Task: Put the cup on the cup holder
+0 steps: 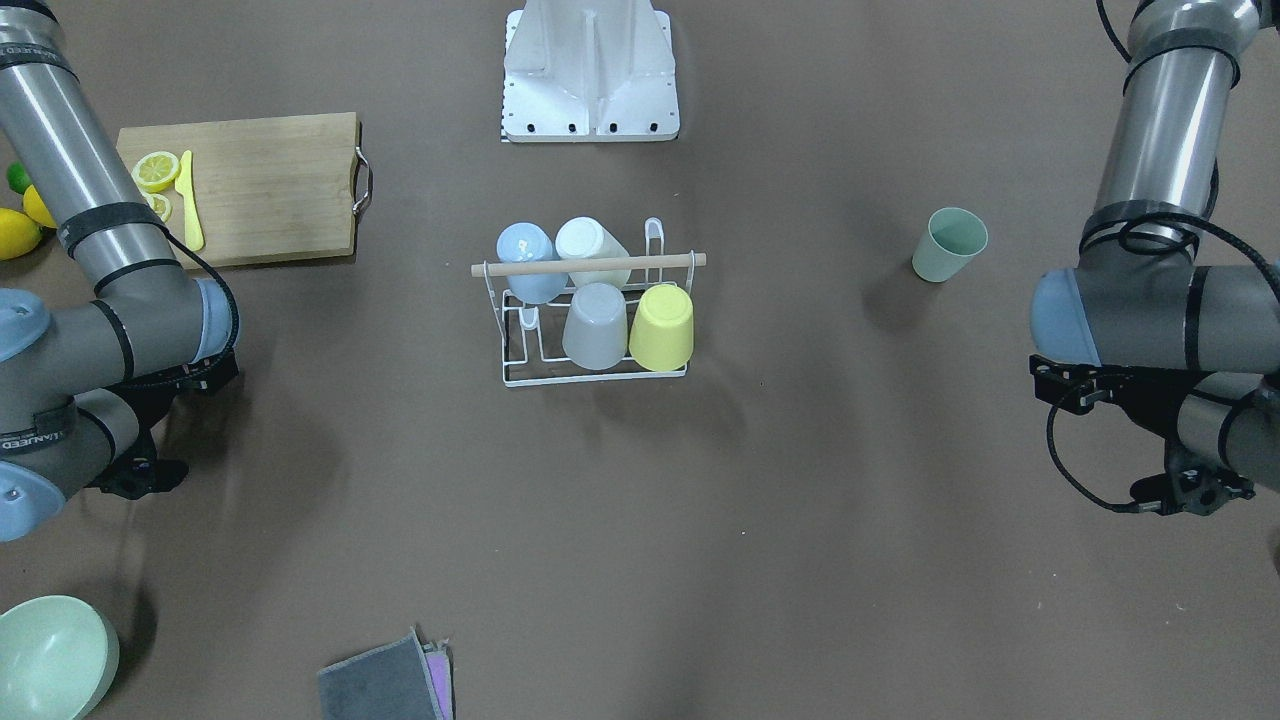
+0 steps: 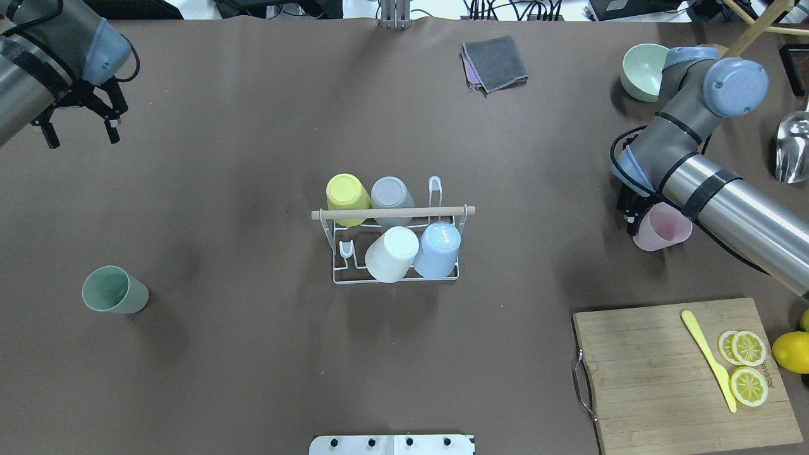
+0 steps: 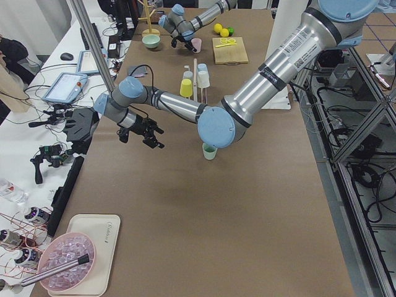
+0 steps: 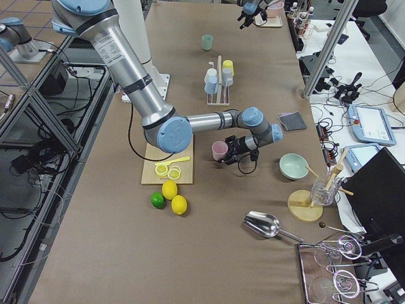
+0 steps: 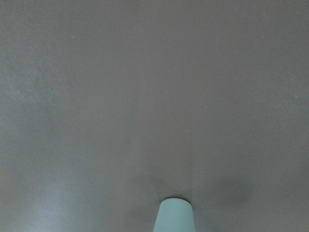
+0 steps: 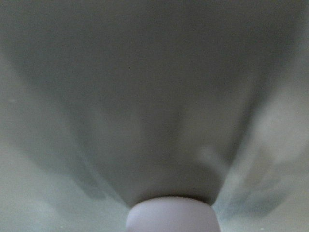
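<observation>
The white wire cup holder (image 2: 392,213) with a wooden rod stands mid-table and carries yellow, grey, white and blue cups upside down; it also shows in the front view (image 1: 590,264). A green cup (image 2: 114,291) stands upright and alone on my left side. My left gripper (image 2: 79,133) is open and empty, well above and beyond the green cup. My right gripper (image 2: 632,218) is starting to close around a pink cup (image 2: 663,232) at the table's right, low over the surface. The pink cup fills the bottom of the right wrist view (image 6: 171,215).
A wooden cutting board (image 2: 663,373) with lemon slices and a yellow knife lies near the pink cup. A pale green bowl (image 2: 641,71), a folded grey cloth (image 2: 496,62) and a metal scoop (image 2: 793,148) lie at the far side. Whole lemons sit at the right edge.
</observation>
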`<state>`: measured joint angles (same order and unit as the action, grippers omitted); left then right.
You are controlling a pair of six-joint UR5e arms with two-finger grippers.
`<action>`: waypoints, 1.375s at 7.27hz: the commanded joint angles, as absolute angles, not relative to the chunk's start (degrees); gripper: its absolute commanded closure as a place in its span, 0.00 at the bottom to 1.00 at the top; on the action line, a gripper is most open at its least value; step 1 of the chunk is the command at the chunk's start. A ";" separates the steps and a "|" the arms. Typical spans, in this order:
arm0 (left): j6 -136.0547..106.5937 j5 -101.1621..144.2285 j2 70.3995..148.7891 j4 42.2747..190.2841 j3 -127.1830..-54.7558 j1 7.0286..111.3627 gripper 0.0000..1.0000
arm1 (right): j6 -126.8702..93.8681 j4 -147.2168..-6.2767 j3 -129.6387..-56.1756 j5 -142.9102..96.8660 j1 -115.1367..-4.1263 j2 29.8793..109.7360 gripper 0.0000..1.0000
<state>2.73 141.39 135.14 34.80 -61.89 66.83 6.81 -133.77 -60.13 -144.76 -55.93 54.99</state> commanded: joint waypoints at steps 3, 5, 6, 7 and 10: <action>8.16 141.86 134.38 31.64 -62.93 62.06 0.03 | 6.86 -134.91 -59.68 -144.76 -55.90 54.84 0.51; 11.94 141.33 131.94 28.67 -64.93 59.34 0.03 | 6.86 -134.91 -59.85 -144.76 -56.51 54.49 0.52; 11.95 141.24 129.57 28.57 -66.69 58.11 0.03 | 7.03 -134.91 -60.03 -144.76 -57.64 54.06 0.52; 11.95 141.24 127.38 28.56 -68.36 57.14 0.03 | 9.55 -134.91 -61.60 -144.76 -59.40 53.97 0.52; 11.43 141.59 125.86 28.65 -68.91 55.11 0.03 | 18.87 -134.03 -68.71 -147.19 -62.65 54.58 0.56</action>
